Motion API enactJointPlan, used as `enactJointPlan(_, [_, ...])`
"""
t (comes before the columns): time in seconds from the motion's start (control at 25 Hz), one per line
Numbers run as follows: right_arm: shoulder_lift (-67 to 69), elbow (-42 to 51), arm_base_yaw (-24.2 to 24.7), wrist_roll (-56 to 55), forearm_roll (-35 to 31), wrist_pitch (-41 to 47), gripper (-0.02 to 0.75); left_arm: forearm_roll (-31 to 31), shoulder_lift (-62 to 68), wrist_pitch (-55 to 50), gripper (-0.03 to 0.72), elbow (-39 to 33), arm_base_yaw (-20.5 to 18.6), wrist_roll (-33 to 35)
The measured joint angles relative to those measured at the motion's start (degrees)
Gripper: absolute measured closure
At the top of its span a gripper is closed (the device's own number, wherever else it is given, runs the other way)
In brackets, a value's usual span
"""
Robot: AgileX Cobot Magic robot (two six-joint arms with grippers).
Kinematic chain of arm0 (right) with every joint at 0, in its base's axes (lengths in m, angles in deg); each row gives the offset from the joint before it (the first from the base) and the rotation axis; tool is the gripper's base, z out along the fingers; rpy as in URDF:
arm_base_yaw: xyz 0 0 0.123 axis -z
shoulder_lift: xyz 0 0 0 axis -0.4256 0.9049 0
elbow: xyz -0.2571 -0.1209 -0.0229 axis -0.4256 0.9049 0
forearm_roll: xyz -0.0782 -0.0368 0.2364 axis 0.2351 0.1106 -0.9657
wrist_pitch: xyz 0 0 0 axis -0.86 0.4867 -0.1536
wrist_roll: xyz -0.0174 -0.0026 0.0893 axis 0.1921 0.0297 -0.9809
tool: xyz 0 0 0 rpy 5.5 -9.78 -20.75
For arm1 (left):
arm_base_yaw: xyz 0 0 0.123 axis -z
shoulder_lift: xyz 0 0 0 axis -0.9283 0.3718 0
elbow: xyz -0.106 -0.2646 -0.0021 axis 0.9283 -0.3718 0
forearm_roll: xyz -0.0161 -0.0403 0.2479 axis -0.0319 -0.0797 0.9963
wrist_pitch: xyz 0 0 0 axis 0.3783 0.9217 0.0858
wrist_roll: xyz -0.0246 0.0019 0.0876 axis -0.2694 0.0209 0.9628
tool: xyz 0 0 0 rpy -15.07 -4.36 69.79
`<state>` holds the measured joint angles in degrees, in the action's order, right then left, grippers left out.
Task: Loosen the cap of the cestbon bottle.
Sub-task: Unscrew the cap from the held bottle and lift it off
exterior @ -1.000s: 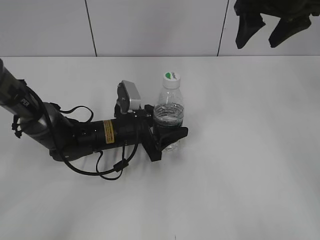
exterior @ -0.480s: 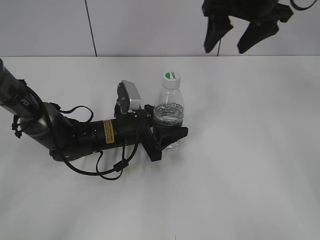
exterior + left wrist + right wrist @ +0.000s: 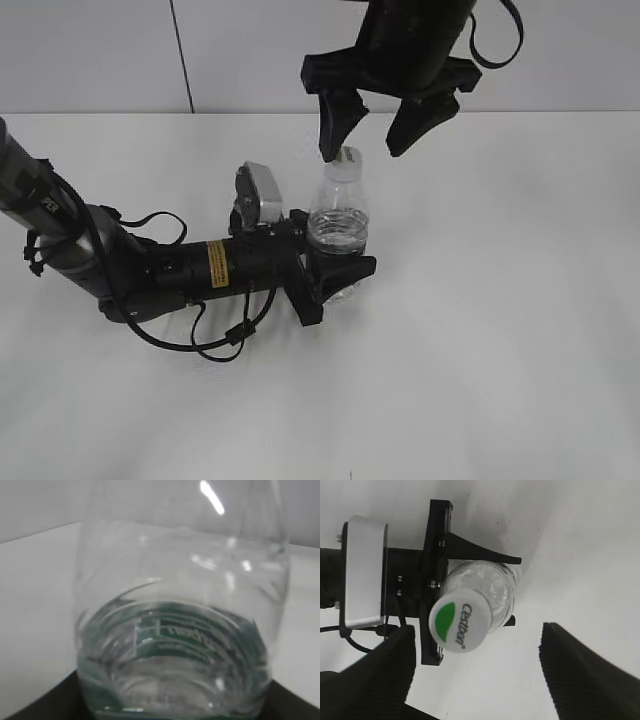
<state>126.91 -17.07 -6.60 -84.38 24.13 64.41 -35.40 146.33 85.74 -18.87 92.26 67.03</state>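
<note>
Exterior view: left gripper (image 3: 335, 262), arm lying low along the table (image 3: 500, 330), clamps the upright cestbon bottle (image 3: 338, 225); right gripper (image 3: 375, 128) hangs above, jaws spread. Left wrist view: bottle fills frame. Right wrist view: cap (image 3: 461, 622) sits between parted fingers (image 3: 385, 665), untouched.

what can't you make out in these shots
- Cap: in the exterior view the right gripper finger covers part of it.
- Cestbon bottle base: hidden behind the left gripper in the exterior view.
- Left wrist view: label print blurred, neck cut off at top edge.
- Cap tightness: not visible anywhere.
</note>
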Motion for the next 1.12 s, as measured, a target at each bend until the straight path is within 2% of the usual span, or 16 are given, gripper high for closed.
enactJointPlan(0.2, [0.15, -0.19, -0.1, 0.0, 0.0, 0.05, 0.149, 0.29, 0.05, 0.0, 0.287, 0.0, 0.0, 2.24])
enactJointPlan(1.12, [0.15, -0.19, -1.39, 0.22, -1.14, 0.05, 0.149, -1.37, 1.1, 1.67, 0.287, 0.0, 0.0, 2.69])
